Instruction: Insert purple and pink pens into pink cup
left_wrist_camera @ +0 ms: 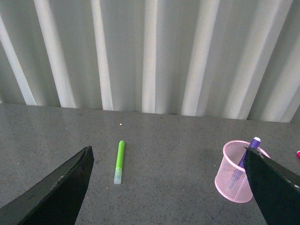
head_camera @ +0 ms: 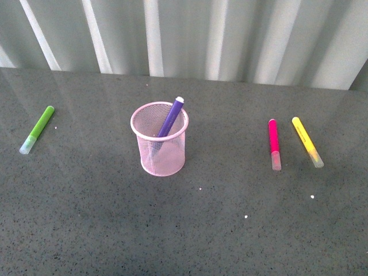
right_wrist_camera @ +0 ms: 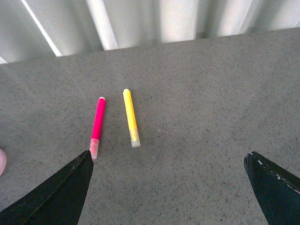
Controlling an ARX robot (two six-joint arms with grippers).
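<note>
The purple pen (head_camera: 171, 117) leans inside the pink cup (head_camera: 164, 161), too tall to hide, the pink pen (head_camera: 273, 140) lies waiting, and the left gripper (left_wrist_camera: 167, 150) and right gripper (right_wrist_camera: 169, 153) gape empty.

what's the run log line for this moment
purple pen: in pink cup | pink pen: on table, beside yellow marker | left gripper: open, empty | right gripper: open, empty | task: half done

The left black two-finger gripper (left_wrist_camera: 167, 150) stands with jaws spread wide; the right black two-finger gripper (right_wrist_camera: 168, 153) stands equally wide.
</note>
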